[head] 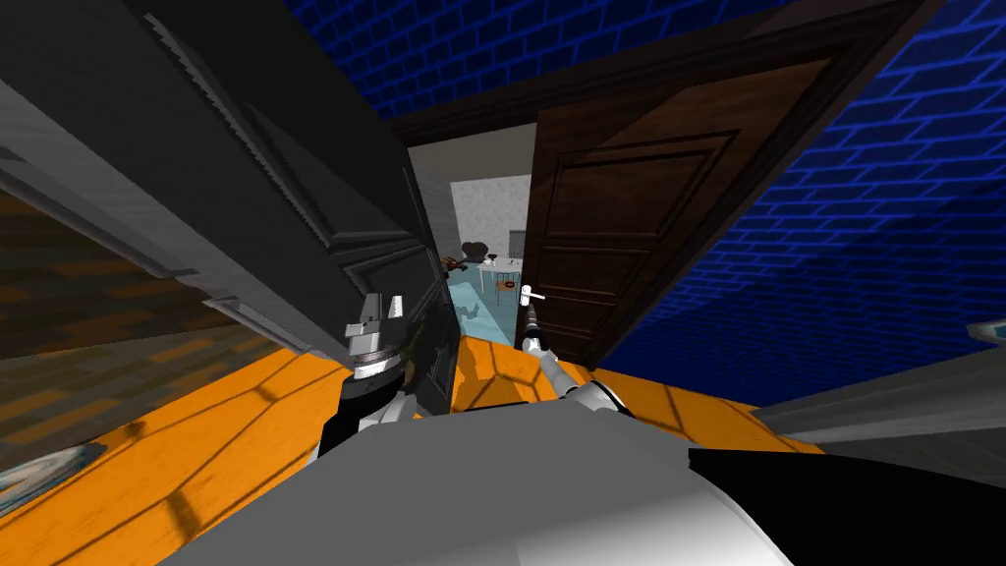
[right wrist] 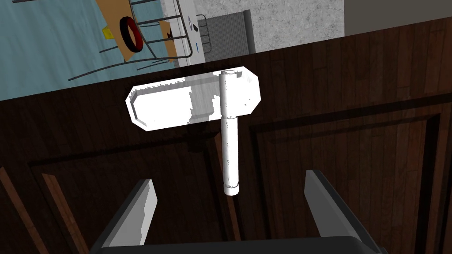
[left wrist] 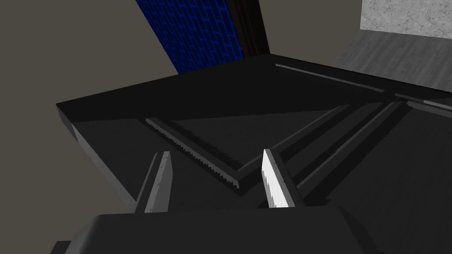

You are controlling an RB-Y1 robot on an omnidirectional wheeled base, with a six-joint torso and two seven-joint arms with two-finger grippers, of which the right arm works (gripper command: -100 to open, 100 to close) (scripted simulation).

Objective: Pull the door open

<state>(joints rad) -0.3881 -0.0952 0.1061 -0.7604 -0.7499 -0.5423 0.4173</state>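
Home interior, hallway-type spot. Blue brick walls [head: 865,216] and an orange tile floor [head: 196,432]. Panelled brown wood door [head: 629,226] with a white lever handle [right wrist: 190,99] stands ajar. A panelled grey door [head: 295,197] is on the left. The gap between them shows a second room with a teal floor [right wrist: 44,44], a white table [head: 496,267], a dark chair [head: 475,252] and a speckled grey back wall [head: 491,197]. House-style doors and furniture throughout.
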